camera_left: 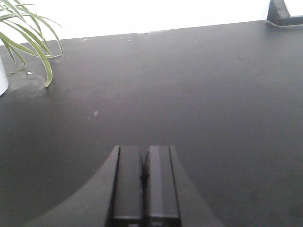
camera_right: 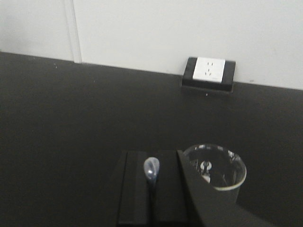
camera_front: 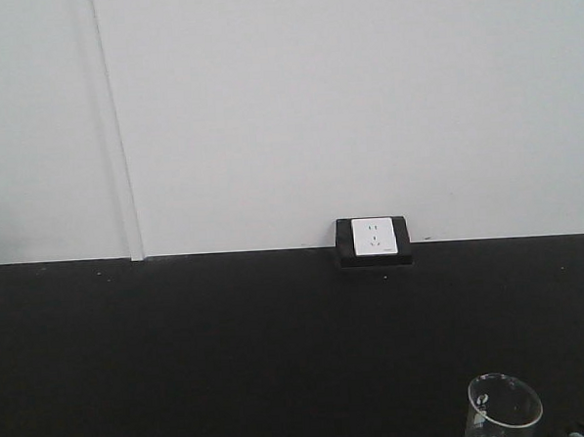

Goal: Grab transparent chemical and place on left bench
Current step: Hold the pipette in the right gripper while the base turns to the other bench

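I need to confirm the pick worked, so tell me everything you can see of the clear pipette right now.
Only the bulb of the clear pipette shows. It is a small, rounded, colourless plastic tip with a pale glint, poking out of the seam of the right gripper. The gripper's black fingers are closed on it and hide the stem. In the right wrist view it sits left of the glass beaker, apart from its rim, with the black worktop behind it.

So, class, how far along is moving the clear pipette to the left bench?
Done: the right hand is shut on the clear pipette, bulb poking out, beside the beaker. In hand: holding it over the worktop with the wall socket. Left: reaching the left bench, not in view, and setting it down. The left hand is shut, empty.
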### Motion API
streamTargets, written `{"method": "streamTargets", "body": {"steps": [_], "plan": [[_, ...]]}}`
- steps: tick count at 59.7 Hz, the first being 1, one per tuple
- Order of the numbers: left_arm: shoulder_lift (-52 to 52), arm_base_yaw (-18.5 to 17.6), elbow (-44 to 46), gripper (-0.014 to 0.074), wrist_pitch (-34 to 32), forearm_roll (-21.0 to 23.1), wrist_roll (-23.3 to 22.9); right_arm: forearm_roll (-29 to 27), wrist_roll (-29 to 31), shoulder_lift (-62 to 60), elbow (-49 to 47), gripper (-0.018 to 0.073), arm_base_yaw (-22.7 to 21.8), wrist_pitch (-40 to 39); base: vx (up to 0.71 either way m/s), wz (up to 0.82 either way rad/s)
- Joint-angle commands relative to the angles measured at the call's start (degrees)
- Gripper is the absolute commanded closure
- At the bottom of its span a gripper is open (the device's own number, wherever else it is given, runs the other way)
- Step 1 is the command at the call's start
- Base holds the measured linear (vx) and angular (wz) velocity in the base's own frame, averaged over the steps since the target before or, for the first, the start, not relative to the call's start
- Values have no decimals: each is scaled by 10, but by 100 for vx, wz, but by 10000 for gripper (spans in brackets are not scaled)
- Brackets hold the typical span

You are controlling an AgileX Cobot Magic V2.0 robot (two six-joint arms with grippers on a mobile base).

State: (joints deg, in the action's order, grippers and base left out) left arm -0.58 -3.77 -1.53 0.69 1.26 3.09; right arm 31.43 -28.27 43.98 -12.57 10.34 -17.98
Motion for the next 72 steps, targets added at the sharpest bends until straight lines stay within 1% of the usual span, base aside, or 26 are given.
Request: {"method": "streamTargets", "body": {"steps": [1, 19, 34, 72], "plan": [[-11, -1, -9, 600, -45, 0, -4, -6, 6, -3, -6, 562, 0, -37, 0, 1], [-11, -1, -9, 600, -45, 0, -4, -6, 6, -3, 16, 562, 0, -19, -1, 4], [-11, -1, -9, 600, -45, 0, -4, -6, 6, -3, 21, 562, 0, -20, -9, 5], [-11, -1, -9, 600, -45, 0, -4, -6, 6, -3, 21, 562, 0, -20, -26, -2]]}}
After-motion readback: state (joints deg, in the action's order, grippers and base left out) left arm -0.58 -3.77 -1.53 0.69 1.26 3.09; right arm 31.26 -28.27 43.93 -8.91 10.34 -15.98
